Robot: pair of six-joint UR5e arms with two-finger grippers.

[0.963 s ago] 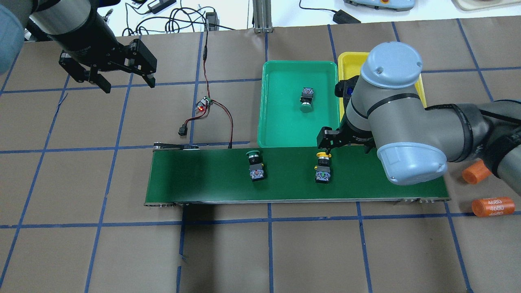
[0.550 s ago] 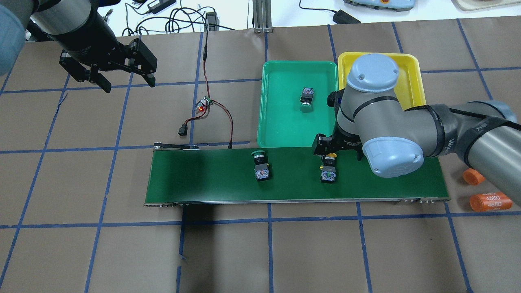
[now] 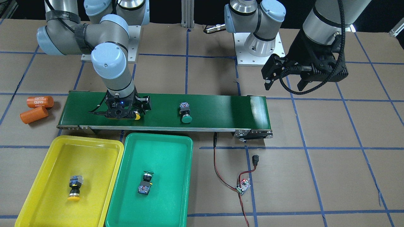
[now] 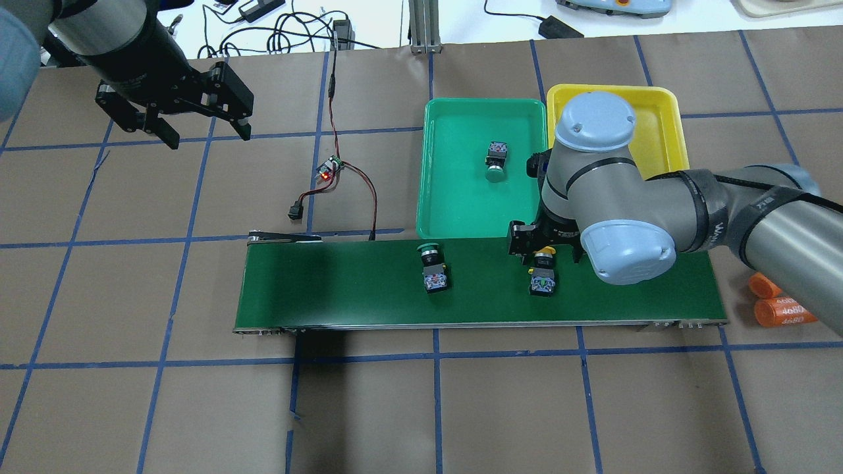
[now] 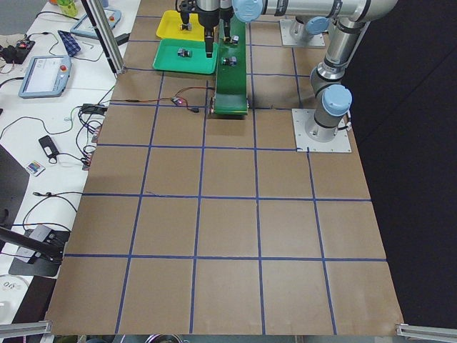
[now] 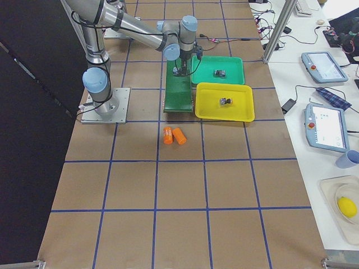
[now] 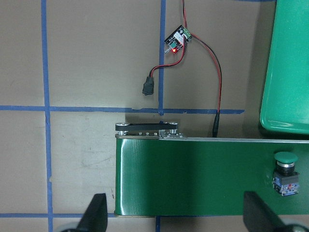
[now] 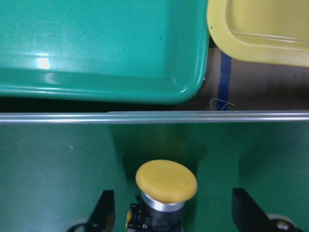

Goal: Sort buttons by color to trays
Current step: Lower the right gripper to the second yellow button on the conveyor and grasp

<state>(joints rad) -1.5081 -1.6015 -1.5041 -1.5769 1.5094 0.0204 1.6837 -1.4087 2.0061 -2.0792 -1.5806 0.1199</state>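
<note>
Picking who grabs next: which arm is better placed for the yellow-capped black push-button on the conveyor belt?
Right. The right gripper straddles the yellow-capped black push-button, open; the left gripper hangs open, away from the dark-green conveyor belt.

My right arm (image 4: 658,204) comes in from the table's (image 4: 132,395) right edge, elbow folded, wrist turned straight down. That sets my right gripper (image 4: 545,249) low over the belt (image 4: 329,289), at its far edge and toward its right end. Its fingers (image 8: 105,212) stand wide apart and press on nothing. My left arm (image 4: 112,39) is raised high, wrist pointing down, and my left gripper (image 4: 207,135) hangs well above the belt's left end. Its jaws are spread too, and nothing is held between them.
</note>
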